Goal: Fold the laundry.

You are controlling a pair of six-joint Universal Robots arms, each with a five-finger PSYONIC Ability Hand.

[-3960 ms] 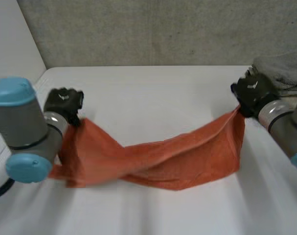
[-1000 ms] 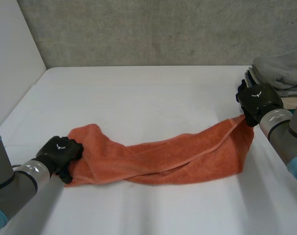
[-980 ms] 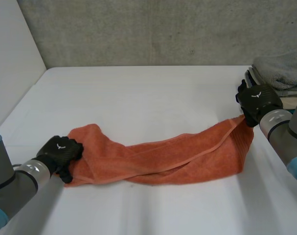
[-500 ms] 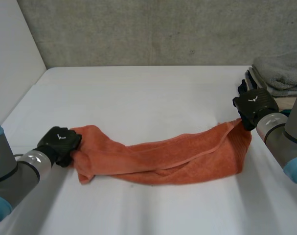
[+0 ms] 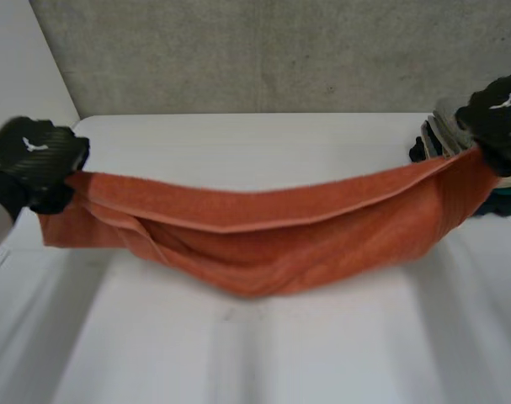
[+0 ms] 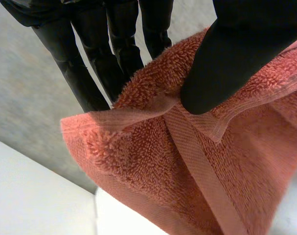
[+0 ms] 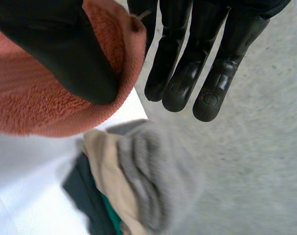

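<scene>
Left hand (image 5: 32, 160) and right hand (image 5: 499, 118) hold the orange towel (image 5: 272, 240) stretched between them over the white table (image 5: 238, 353), one at each end, well apart. From the head view we get the whole span. The upper hem runs almost taut from hand to hand, and the cloth is doubled lengthwise and sags in the middle. We cannot tell whether its lowest fold touches the table. Just beside the right hand, at the table's right edge, sits a pile of folded clothes (image 5: 429, 139).

The wrist views give us the grips, which from the head view read as black fists. In the left wrist view our left hand (image 6: 236, 54) presses its thumb onto the towel (image 6: 187, 171) at the woven band by a corner. The straight fingers (image 6: 84, 68) stand behind the cloth, so the corner is pinched between thumb and fingers. In the right wrist view our right hand (image 7: 65, 49) has the towel (image 7: 31, 107) end wrapped round its thumb and nipped against the nearest finger. The other fingers (image 7: 187, 73) stand straight and free of the cloth. Past those fingertips the same view brings the pile of folded clothes (image 7: 138, 181) close, with grey, beige, dark and green layers. Beyond it is the grey wall (image 7: 256, 147).
</scene>
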